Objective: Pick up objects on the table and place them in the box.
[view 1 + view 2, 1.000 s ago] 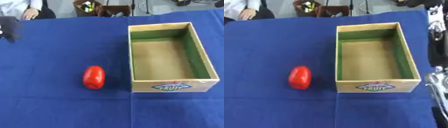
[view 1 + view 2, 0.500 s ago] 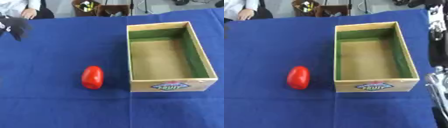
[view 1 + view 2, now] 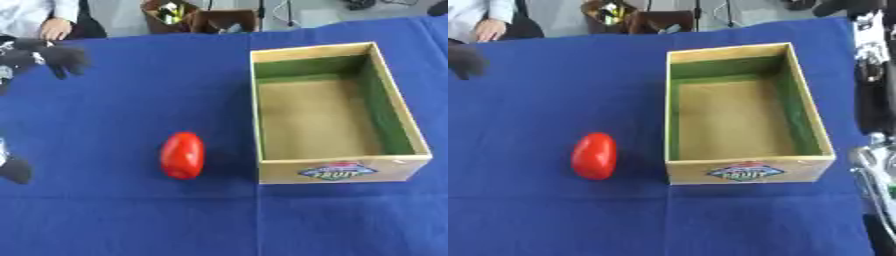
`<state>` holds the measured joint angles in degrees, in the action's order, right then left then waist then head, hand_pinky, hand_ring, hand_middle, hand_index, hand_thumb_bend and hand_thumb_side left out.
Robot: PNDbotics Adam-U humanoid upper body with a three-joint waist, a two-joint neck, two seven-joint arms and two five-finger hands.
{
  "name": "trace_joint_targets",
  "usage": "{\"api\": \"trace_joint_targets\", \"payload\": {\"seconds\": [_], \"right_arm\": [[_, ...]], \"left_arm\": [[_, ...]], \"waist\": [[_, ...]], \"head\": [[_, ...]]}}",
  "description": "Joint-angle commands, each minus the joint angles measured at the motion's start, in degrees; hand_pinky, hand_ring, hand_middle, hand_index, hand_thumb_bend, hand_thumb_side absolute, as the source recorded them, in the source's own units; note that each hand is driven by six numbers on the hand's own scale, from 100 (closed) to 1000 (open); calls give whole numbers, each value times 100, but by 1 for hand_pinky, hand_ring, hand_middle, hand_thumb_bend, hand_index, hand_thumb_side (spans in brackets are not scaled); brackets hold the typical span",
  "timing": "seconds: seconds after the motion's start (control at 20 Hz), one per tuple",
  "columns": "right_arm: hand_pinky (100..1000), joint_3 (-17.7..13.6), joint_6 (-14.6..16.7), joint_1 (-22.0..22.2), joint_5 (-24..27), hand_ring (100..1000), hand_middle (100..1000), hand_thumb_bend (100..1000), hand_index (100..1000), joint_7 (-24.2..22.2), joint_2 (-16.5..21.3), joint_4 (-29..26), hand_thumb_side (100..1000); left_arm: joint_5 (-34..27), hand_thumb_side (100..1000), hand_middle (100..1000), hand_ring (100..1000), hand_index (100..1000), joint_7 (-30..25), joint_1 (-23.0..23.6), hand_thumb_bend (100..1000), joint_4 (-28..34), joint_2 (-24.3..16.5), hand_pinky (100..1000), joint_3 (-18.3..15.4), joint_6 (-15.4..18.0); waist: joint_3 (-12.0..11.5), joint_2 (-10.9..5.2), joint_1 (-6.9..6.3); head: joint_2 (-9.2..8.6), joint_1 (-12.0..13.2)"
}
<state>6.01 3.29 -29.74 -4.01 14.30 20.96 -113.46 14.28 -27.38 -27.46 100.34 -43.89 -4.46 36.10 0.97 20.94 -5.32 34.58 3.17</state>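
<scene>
Left hand is blurred at the left edge, partly cut off, so can't tell how its fingers sit. Right hand: arm parts show along the right edge, hand itself partly in frame at the top right corner. Label on the box front reads FRUIT; table cut by all edges.

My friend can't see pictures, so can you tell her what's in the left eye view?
A red oval object lies on a blue table just left of an open, empty wooden box with green inner walls. The robot's black left hand hovers at the far left edge, away from both.
</scene>
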Motion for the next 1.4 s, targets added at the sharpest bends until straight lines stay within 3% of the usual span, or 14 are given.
{"api": "trace_joint_targets", "payload": {"seconds": [0.05,0.25,0.6,1.0,1.4], "right_arm": [[982,0,-5,-46,26,941,550,100,704,-28,125,-113,811],[983,23,-9,-44,40,940,548,100,703,-43,133,-113,809],[984,57,-22,-40,61,940,548,100,701,-69,138,-113,806],[986,76,-30,-38,78,940,546,100,699,-92,121,-113,802],[987,83,-39,-33,94,938,544,100,697,-95,111,-113,796]], "left_arm": [[-216,807,788,740,979,-641,-202,996,-79,-263,617,29,290],[-239,752,807,773,997,-1271,-454,989,-300,-395,653,84,289],[149,687,833,807,1000,-1782,-816,966,-682,-446,692,335,264],[508,657,855,830,1000,-1969,-1146,955,-901,-287,719,596,398],[819,617,882,855,1000,-2225,-1356,1000,-1049,-121,762,895,571]], "waist": [[4,-115,-8],[34,-127,-48],[86,-140,-101],[132,-147,-124],[164,-153,-140]], "head": [[-19,-39],[14,-44],[18,-4],[-8,43],[-35,71]]}}
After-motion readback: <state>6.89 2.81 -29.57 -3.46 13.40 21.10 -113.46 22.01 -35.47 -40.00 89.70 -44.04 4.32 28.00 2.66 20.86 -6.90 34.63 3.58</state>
